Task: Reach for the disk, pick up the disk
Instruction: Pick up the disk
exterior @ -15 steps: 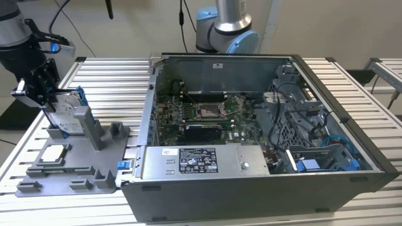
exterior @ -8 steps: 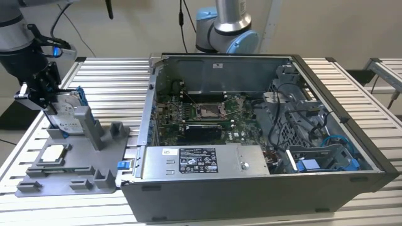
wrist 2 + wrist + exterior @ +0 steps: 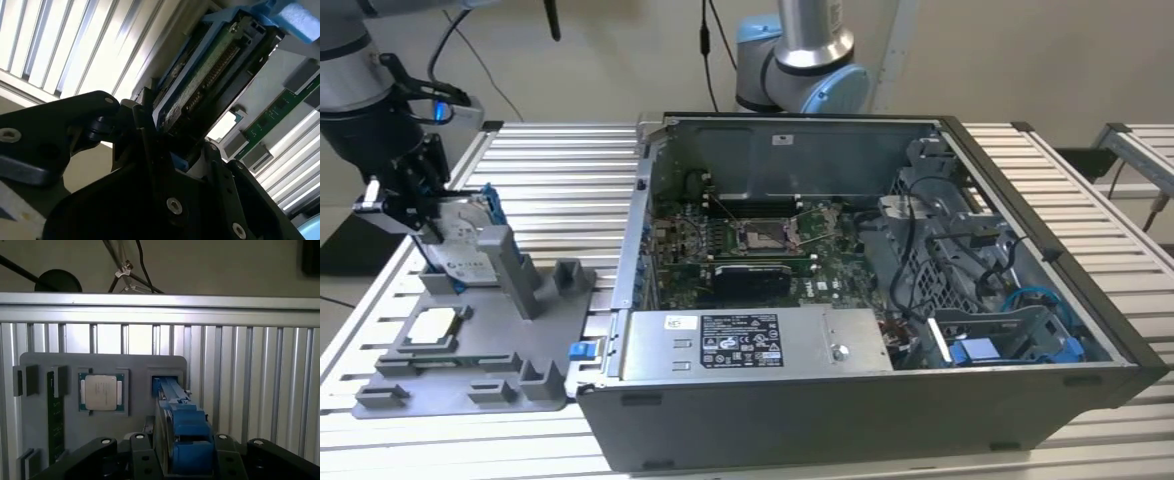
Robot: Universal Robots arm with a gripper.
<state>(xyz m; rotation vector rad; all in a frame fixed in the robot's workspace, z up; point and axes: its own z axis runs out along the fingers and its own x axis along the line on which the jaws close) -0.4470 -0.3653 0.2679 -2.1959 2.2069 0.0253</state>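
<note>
Gripping from above, my pincer (image 3: pixel 424 225) looks clamped across the disk (image 3: pixel 464 245), which stands on edge in the grey tray (image 3: pixel 480 340) at the exterior view's left. I judge it rigid, dense and shock-sensitive, best held by its blue carrier's sides. I count one disk, one processor chip (image 3: pixel 101 392), one open computer case (image 3: pixel 881 420).

1. Flat grey plastic fixture tray (image 3: pixel 140 365) lies on the ribbed aluminium table (image 3: pixel 250 390).
2. Square silver processor chip (image 3: pixel 101 392) sits in a tray pocket, with a long green memory stick (image 3: pixel 55 425) slotted beside it.
3. Blue-framed hard disk (image 3: pixel 182 427) is seen edge-on, its far end in a tray slot.
4. Black gripper (image 3: pixel 182 462) straddles the disk, its fingers (image 3: pixel 142 452) seemingly pressed against both faces.
</note>
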